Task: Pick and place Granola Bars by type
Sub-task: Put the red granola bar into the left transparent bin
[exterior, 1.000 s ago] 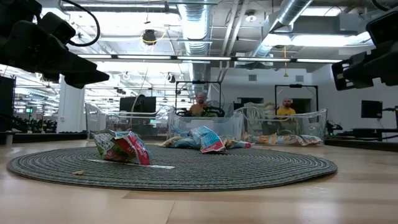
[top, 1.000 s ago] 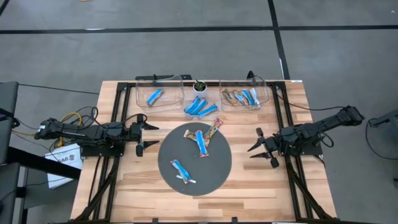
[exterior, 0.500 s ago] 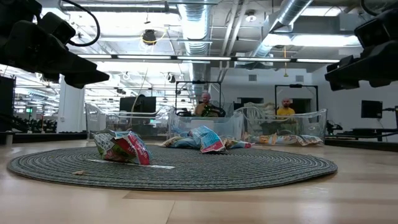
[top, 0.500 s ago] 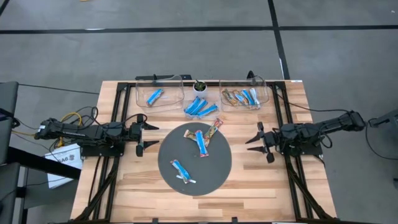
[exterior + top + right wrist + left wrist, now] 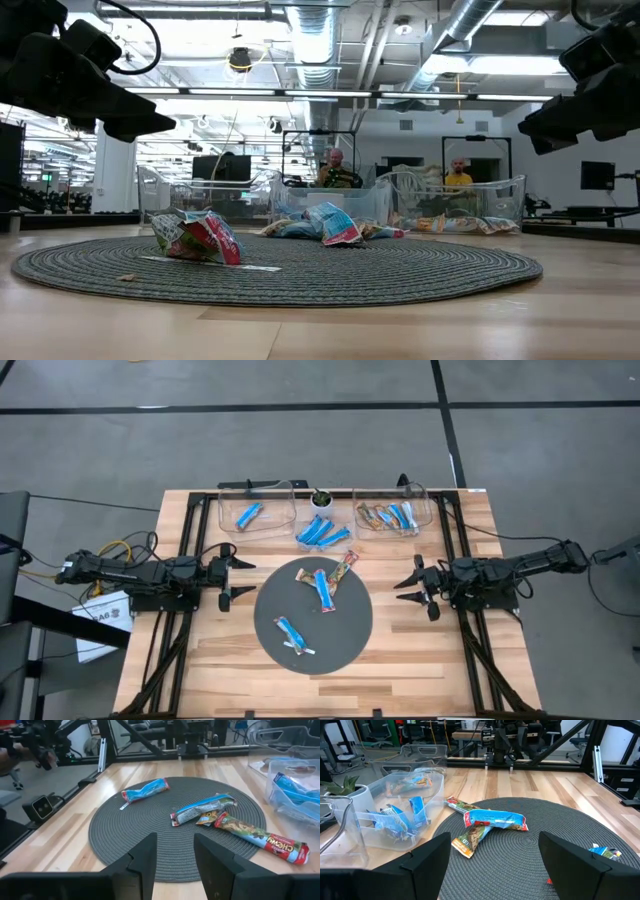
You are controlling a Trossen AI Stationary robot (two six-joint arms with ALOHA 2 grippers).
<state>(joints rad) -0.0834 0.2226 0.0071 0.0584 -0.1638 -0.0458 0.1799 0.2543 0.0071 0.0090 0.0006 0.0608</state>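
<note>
Right gripper (image 5: 418, 588) has swung toward the back of the table over the last second – now just off the round mat's right edge, fingers partly apart, holding nothing. Looks like the approach for the next pick. Left gripper (image 5: 233, 578) hasn't moved, parked at the mat's left edge, fingers wide, empty. Four bars left on the mat: blue one (image 5: 291, 633) near the front, blue one (image 5: 323, 586) lying across a tan one (image 5: 342, 570), red-marked one beside them. Rest are in the three clear bins (image 5: 221, 510) – sorting partly done

My stock: dark grey woven mat (image 5: 340, 635); bright blue bars (image 5: 322, 587); tan and red-marked bars (image 5: 345, 568); pale striped wooden table (image 5: 420, 660); clear bins (image 5: 290, 510).
</note>
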